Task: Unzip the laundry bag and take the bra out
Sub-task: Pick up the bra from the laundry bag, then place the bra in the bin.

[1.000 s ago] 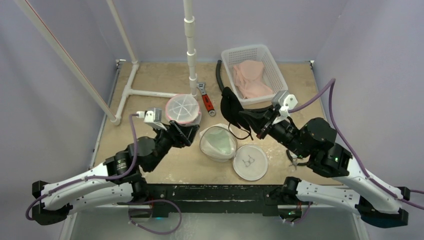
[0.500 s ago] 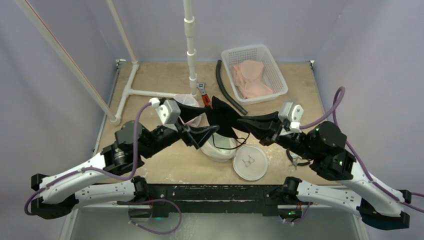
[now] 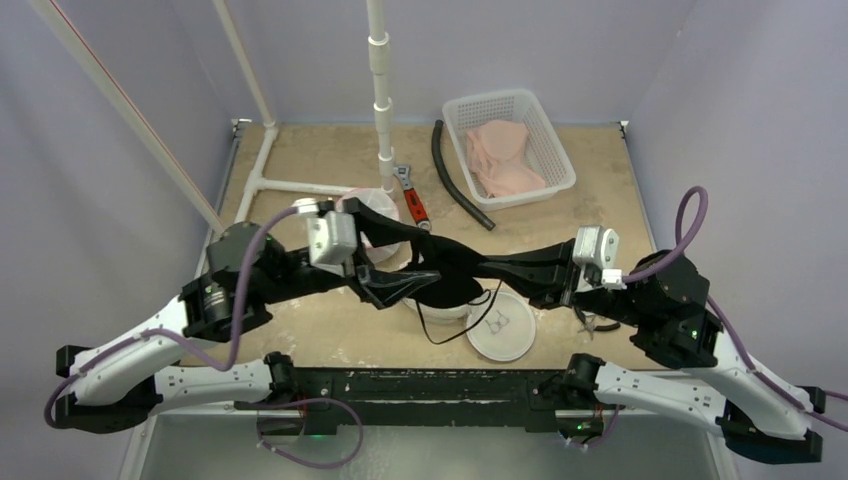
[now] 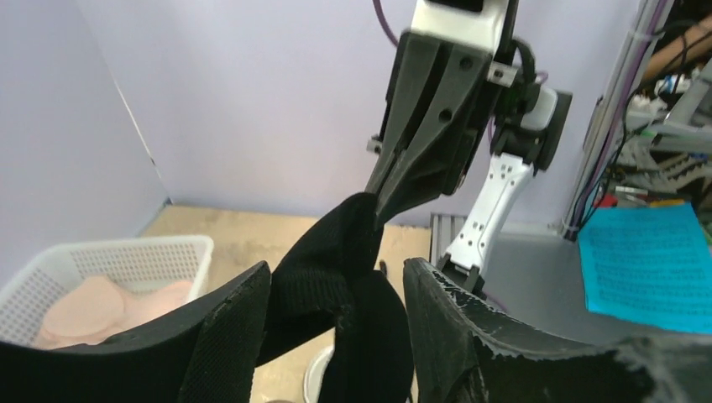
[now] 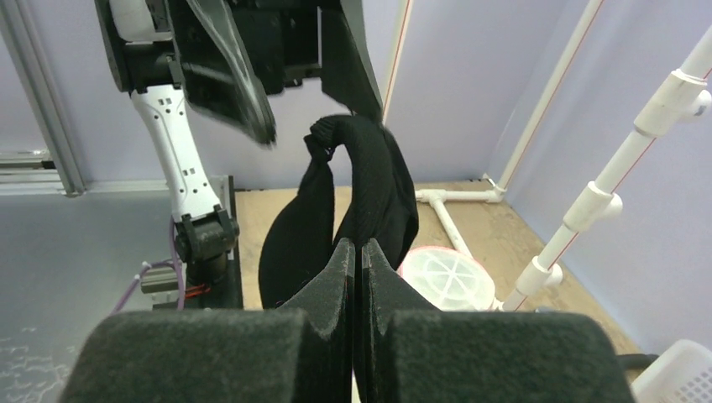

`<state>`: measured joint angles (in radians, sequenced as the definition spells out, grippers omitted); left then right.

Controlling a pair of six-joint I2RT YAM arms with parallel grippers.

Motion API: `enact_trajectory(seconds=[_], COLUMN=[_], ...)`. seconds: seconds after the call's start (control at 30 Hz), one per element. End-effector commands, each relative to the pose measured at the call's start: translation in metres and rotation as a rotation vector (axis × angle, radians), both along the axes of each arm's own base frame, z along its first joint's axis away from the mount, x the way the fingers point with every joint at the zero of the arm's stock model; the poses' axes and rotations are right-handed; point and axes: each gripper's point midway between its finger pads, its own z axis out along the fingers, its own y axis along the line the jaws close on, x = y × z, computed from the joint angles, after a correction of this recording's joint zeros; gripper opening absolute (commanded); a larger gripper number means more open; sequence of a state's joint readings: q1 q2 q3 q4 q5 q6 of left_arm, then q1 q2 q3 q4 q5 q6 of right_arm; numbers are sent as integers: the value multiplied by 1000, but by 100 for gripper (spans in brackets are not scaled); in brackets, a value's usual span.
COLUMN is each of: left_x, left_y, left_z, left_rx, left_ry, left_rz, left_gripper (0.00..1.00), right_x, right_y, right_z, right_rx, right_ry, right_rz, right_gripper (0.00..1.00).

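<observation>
Since the frame half a second back, the right arm has drawn toward the near edge of the table. The black bra [image 3: 455, 262] has come with it and now hangs stretched between the two grippers, over the laundry bag [image 3: 445, 310]. Only a pale edge of the bag shows under the cloth.

The right arm reaches in from the right with its forearm nearly level and its wrist pointing left. The right gripper [image 5: 361, 250] has its fingers pressed together, pinching the bra. In the right wrist view the black cloth rises out of the closed tips and loops upward.

The left arm is bent sharply at the elbow, forearm raised and wrist aimed right to meet the other arm. The left gripper [image 4: 336, 270] has its fingers spread, with a fold of the bra lying in the gap. I cannot tell whether they press on it.

A thin black strap dangles from the bra toward the round white disc [image 3: 500, 328], which lies flat just right of the bag. The white basket [image 3: 462, 108] of pink garments stands well apart at the far right of the table.
</observation>
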<state>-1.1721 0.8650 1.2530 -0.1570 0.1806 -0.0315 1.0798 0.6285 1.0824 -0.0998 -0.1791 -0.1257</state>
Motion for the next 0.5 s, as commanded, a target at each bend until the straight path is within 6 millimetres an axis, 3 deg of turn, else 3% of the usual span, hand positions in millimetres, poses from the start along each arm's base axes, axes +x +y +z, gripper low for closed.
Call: enact_trajectory(seconds=[0.0,0.3,0.47], left_x=[-4,-4,7], left_y=[-13,-20,0], left_z=[-11,-24,-23], left_rx=[63,93,54], left_ry=[-1,39,66], left_rz=[-51,-68,38], left_gripper=[56,42,58], right_x=[-6,-4,5], right_y=[3,2,-5], right_z=[11,12,15], right_rx=[28,41,73], right_ry=[-40,-41,-44], right_rz=[40,24,-39], right_gripper=[0,0,0])
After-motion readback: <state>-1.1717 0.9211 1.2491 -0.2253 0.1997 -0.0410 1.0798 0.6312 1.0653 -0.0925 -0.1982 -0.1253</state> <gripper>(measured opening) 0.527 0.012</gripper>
